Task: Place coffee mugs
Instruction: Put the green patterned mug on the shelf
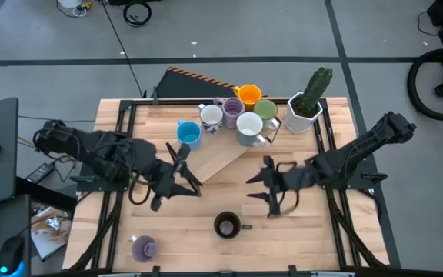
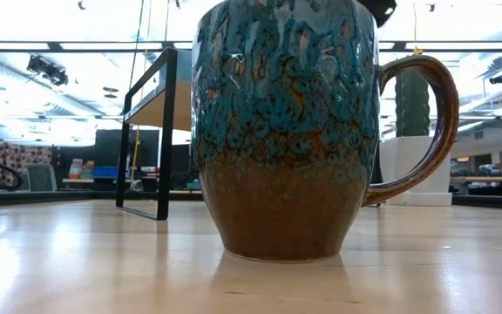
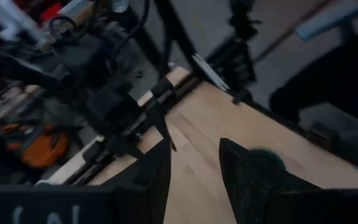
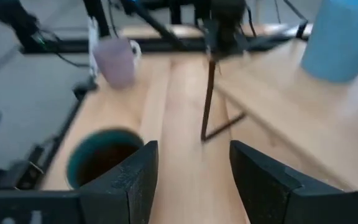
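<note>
Several coffee mugs stand grouped at the table's far middle: orange (image 1: 250, 95), purple (image 1: 231, 108), green (image 1: 266, 110), two white (image 1: 211, 117) (image 1: 249, 128) and blue (image 1: 188, 133). A dark brown mug (image 1: 227, 225) with a blue-glazed upper wall (image 2: 286, 131) stands upright near the front edge. Another purple mug (image 1: 144, 248) stands at the front left. My left gripper (image 1: 186, 169) hovers open and empty left of centre, above the table (image 3: 194, 174). My right gripper (image 1: 257, 188) hovers open and empty right of centre (image 4: 194, 174), pointing toward the brown mug (image 4: 104, 160) and the left arm.
A white angular pot with a green cactus (image 1: 308, 104) stands at the far right, beside the mug group. A pale wooden shelf on black metal legs stands slanted at the table's far middle. Black frame rails (image 1: 121, 131) run along both sides. Bare tabletop lies between the grippers.
</note>
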